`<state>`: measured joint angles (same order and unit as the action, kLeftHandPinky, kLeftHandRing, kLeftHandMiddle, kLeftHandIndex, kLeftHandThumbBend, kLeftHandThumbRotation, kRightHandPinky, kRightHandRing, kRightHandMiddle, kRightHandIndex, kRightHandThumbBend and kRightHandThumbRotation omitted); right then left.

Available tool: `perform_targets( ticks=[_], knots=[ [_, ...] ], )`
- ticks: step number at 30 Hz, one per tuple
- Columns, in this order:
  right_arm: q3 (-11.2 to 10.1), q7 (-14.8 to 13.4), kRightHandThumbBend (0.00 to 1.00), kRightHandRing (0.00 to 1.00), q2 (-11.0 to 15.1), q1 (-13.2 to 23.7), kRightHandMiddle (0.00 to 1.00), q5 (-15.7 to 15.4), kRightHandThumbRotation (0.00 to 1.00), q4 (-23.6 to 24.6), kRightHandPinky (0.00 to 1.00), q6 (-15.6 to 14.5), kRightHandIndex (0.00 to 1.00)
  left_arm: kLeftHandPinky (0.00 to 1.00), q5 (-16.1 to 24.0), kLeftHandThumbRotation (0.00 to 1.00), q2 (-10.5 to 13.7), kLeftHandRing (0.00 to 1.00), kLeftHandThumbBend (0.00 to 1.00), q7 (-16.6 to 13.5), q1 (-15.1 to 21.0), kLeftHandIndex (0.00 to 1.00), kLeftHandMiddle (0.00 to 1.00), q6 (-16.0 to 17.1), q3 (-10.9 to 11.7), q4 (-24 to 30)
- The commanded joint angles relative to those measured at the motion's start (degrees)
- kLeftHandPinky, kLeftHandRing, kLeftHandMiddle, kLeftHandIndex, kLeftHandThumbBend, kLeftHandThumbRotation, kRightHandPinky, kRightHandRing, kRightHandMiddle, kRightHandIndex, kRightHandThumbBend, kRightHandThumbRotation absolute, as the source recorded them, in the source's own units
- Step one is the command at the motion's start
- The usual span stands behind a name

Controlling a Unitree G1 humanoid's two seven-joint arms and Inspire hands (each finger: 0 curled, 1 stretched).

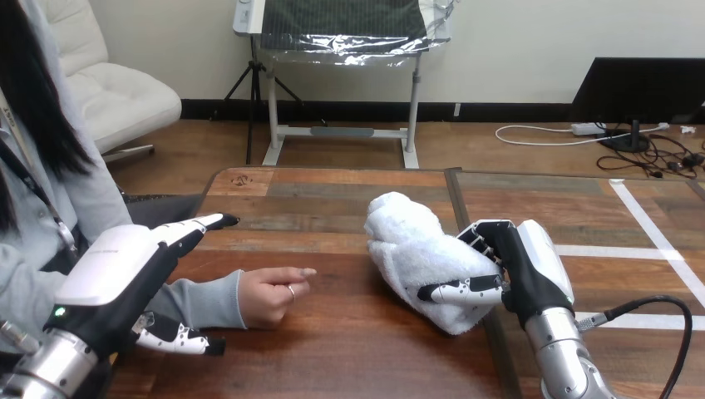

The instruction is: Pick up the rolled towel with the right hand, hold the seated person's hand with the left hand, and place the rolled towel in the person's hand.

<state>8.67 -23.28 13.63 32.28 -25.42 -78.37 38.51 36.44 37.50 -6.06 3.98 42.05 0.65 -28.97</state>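
Observation:
A white rolled towel (416, 249) lies on the wooden table (332, 349) right of centre. My right hand (520, 270) is curled round its right end, thumb across the front and fingers over the back. The person's hand (270, 293) rests on the table at the left, loosely closed with one finger pointing right. My left hand (125, 270) is open beside the person's forearm, straight fingers above the sleeve and the thumb low in front; I see no grip on it.
White tape lines (653, 233) cross the table's right part. A seam (465, 224) runs down the tabletop behind the towel. The table's far edge (332, 170) lies beyond the towel.

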Motion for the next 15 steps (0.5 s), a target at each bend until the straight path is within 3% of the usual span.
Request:
perform_targets(
  ticks=[1, 9, 12, 15],
  knots=[
    [0.29, -0.54, 0.84, 0.27, -0.39, 1.32, 0.36, -0.01, 0.00, 1.26, 0.22, 1.42, 0.42, 0.77, -0.20, 0.08, 1.50, 0.83, 1.00, -0.95, 6.90, 0.85, 0.85, -0.25, -1.50, -3.68],
    [0.52, -0.89, 0.84, 0.27, -0.41, 1.22, 0.36, -0.27, 0.00, 1.33, 0.22, 1.67, 0.42, 0.79, 0.13, 0.08, 2.23, 0.84, 1.00, 0.55, 10.74, 0.85, 0.85, -2.02, -3.76, -8.98],
    [0.33, -0.39, 0.84, 0.27, -0.47, 1.16, 0.36, 0.00, 0.00, 1.32, 0.22, 1.88, 0.42, 0.80, 0.86, 0.09, 2.30, 0.84, 1.00, -1.28, 12.38, 0.85, 0.85, -1.27, -4.70, -11.91],
    [0.00, 0.27, 0.84, 0.27, -0.58, 1.09, 0.36, 0.45, 0.00, 1.34, 0.22, 2.32, 0.42, 0.80, 0.89, 0.10, 2.33, 0.85, 1.00, -1.11, 14.00, 0.85, 0.85, -1.34, -5.58, -14.34]
  ],
)
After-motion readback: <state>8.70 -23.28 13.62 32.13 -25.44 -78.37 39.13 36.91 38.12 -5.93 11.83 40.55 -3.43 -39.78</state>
